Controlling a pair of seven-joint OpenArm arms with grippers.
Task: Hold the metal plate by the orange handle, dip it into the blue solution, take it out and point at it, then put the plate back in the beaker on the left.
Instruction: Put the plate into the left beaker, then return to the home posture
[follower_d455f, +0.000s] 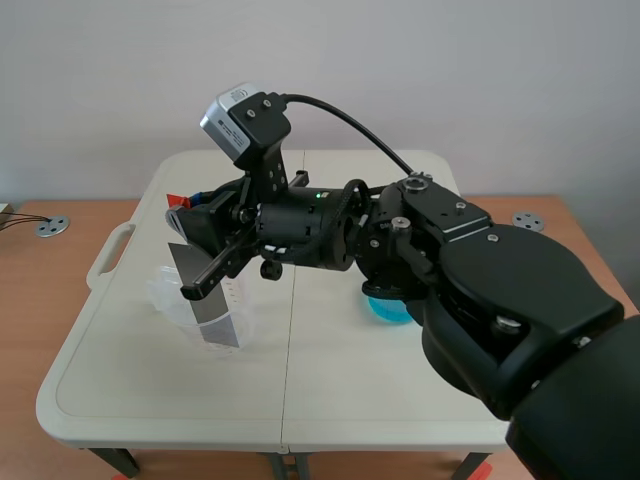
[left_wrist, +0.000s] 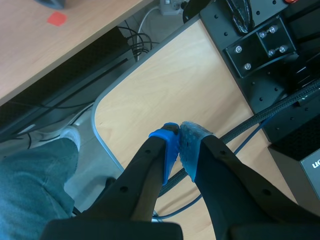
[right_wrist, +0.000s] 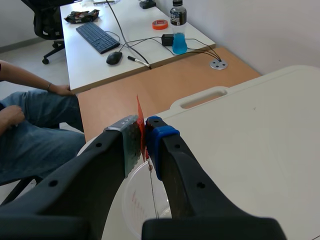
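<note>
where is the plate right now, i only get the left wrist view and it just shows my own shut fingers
Observer: The right gripper has it, shut on the orange handle.
Operator: over the blue stuff or the left beaker
Observer: The left one. In the scene view the metal plate stands with its lower end inside the clear beaker.
Operator: and the blue one
Observer: The blue solution sits further right on the table, half hidden behind the right arm.
</note>
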